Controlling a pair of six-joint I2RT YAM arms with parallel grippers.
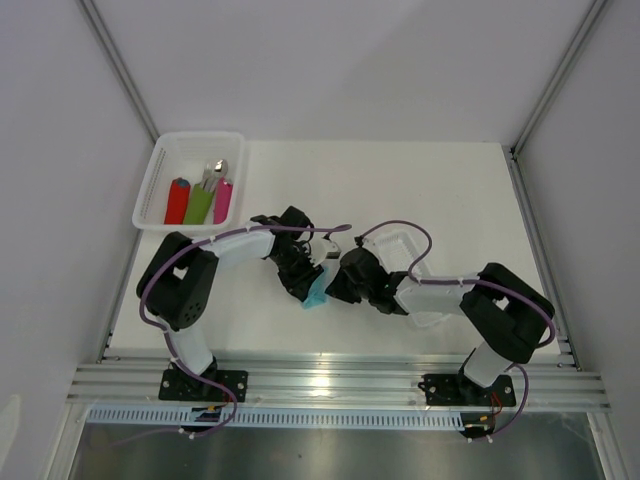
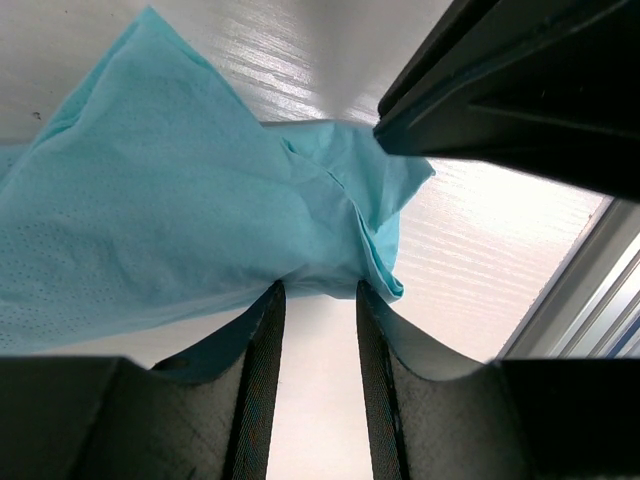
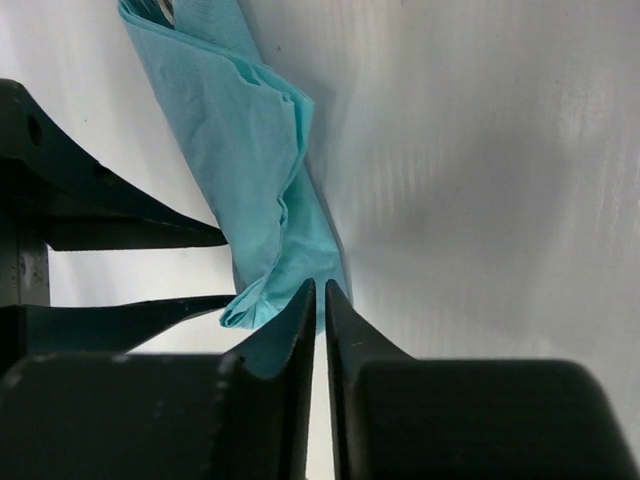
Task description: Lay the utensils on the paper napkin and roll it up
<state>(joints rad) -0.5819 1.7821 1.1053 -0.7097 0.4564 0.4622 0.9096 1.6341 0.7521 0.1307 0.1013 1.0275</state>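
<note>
The teal paper napkin [image 1: 317, 296] lies rolled and creased on the white table between my two arms. In the left wrist view the napkin [image 2: 200, 220] runs across the frame. My left gripper [image 2: 320, 287] is open, its fingertips resting against the roll's near edge with bare table between them. In the right wrist view the napkin [image 3: 260, 150] runs away from my right gripper [image 3: 321, 285]. Its jaws are closed to a thin slit and are over the roll's near end. The left gripper's fingers [image 3: 120, 230] come in from the left. Some utensils show in the white basket.
A white basket [image 1: 160, 150] at the back left holds a red roll [image 1: 177, 200], a green roll [image 1: 200, 203] and a pink roll [image 1: 223, 200] with silver tips. A clear plastic tray [image 1: 405, 243] lies under the right arm. The metal rail [image 1: 340, 375] marks the near edge.
</note>
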